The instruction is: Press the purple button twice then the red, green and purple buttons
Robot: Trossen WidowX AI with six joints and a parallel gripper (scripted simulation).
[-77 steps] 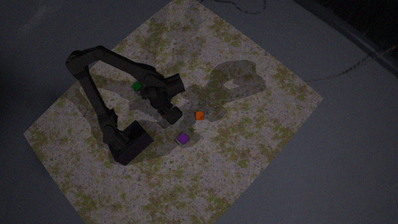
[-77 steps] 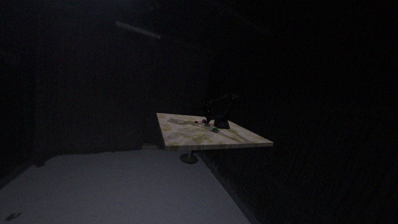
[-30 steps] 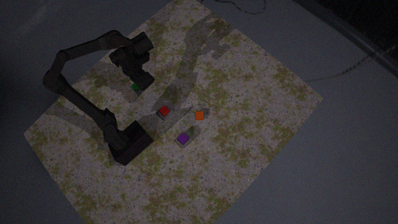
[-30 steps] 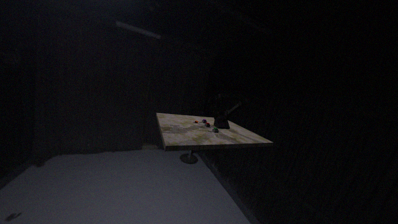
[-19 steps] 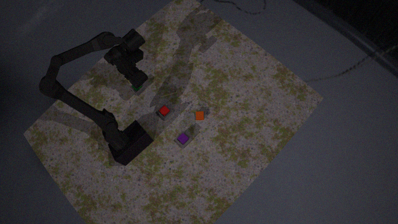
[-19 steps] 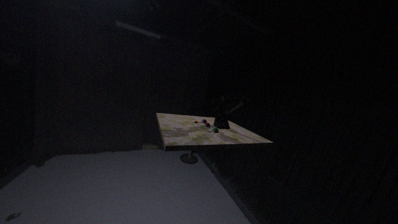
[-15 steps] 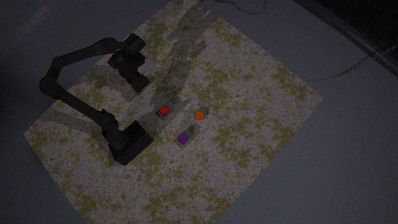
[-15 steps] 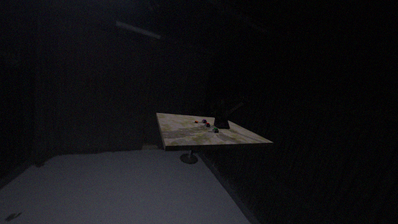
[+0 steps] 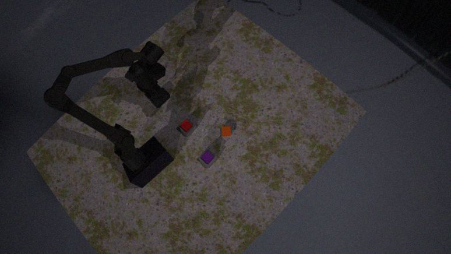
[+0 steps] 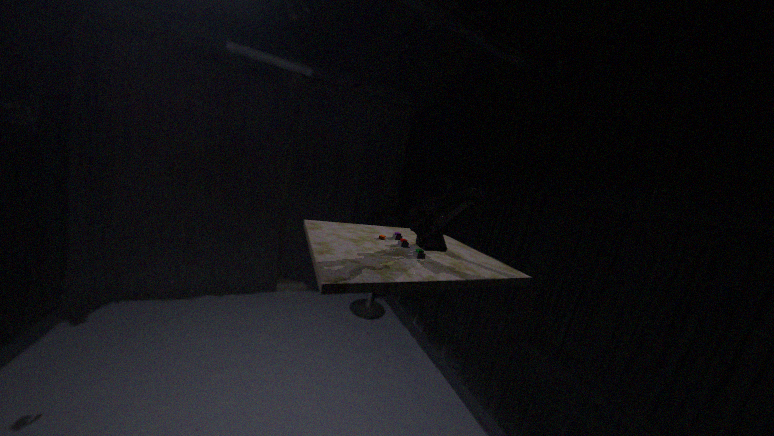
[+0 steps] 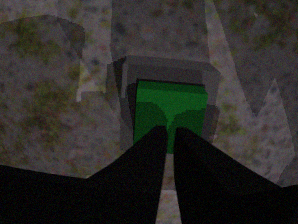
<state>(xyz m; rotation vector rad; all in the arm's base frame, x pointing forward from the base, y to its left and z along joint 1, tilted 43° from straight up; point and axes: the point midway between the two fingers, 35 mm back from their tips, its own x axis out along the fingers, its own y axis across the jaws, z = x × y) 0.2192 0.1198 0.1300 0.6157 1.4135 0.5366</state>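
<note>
On the left of the tabletop [image 9: 284, 103] in the top view, the arm bends back over itself and the jaws [image 9: 159, 97] hang over the green button [image 11: 169, 112], hiding it from that camera; the wrist view shows the green cap in its grey housing directly under the fingertips, which are drawn narrow with only a slit between them and grip nothing. That puts step four, the green press, in hand. Whether the tips already touch the cap I cannot tell. Rightward sit the red button [image 9: 186, 125], the purple button [image 9: 207, 157] and the orange block [image 9: 226, 131]. The next move calls for a straight, firm push down, then a release.
</note>
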